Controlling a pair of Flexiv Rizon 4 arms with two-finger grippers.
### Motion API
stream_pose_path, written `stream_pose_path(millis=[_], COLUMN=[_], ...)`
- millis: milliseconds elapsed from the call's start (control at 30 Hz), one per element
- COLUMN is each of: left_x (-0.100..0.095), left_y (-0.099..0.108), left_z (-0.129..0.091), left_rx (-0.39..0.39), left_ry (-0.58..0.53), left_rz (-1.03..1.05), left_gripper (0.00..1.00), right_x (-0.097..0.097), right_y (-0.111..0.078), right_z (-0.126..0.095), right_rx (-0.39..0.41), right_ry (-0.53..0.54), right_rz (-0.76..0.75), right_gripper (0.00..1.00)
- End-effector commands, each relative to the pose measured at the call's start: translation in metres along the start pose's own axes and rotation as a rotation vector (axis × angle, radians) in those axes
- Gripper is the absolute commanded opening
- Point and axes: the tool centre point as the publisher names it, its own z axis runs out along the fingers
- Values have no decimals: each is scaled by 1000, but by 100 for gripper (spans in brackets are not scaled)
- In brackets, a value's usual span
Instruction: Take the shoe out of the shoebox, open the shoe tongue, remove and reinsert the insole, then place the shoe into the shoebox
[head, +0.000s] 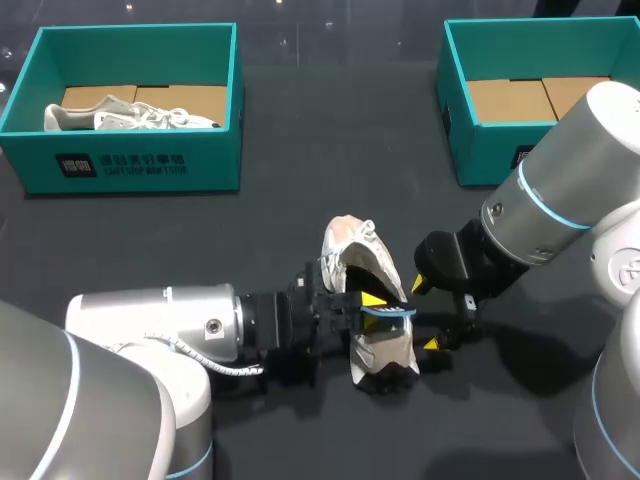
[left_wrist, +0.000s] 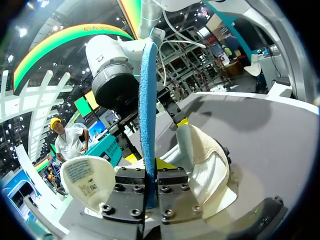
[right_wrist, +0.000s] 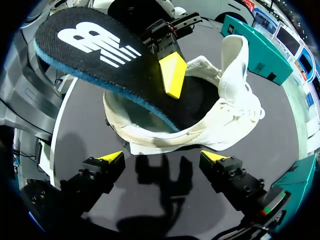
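Now, white shoe gaping, left claw pinching blue-backed black insole, right claw spread.

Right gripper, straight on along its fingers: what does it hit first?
The white shoe: its side lies directly ahead of the open right gripper, before the insole sticking out of it. Gap looks short, though depth is unclear.

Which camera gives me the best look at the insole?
The right wrist view: the insole shows its black top face and blue edge. The left wrist view shows only its blue edge; the head view, a blue sliver.
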Motion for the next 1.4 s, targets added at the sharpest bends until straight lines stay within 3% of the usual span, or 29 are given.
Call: stream_pose_path(millis=[33, 267, 300, 333, 433, 567, 833, 867, 933, 1200, 1400], left_x=[0, -1, -1, -1, -2, -4, -2, -1, 1, 8, 3], left_y=[10, 6, 3, 0, -7, -20, -46, -47, -48, -25, -3], left_z=[2, 1, 1, 1, 0, 0, 5, 6, 9, 8, 5], left_rx=[-2, 7, 9, 11, 13, 7, 14, 14, 15, 17, -19], left_ry=[-10, -11, -10, -10, -12, -16, -4, 0, 5, -6, -67], left_rz=[0, -6, -5, -4, 1, 7, 14, 20, 29, 70, 85], left_gripper=[0, 0, 9, 29, 41, 44, 39, 29, 0, 0, 0], right_x=[1, 1, 1, 1, 1, 1, 1, 1, 1, 1, 1], right_y=[0, 0, 0, 0, 0, 0, 0, 0, 0, 0, 0], right_z=[1, 1, 1, 1, 1, 1, 1, 1, 1, 1, 1], right_rx=[2, 2, 2, 2, 2, 2, 2, 2, 2, 2, 2], right_ry=[-4, -4, -4, -4, -4, -4, -4, -4, -4, -4, -4], right_rz=[0, 0, 0, 0, 0, 0, 0, 0, 0, 0, 0], right_gripper=[100, 100, 100, 100, 100, 100, 100, 100, 100, 100, 100])
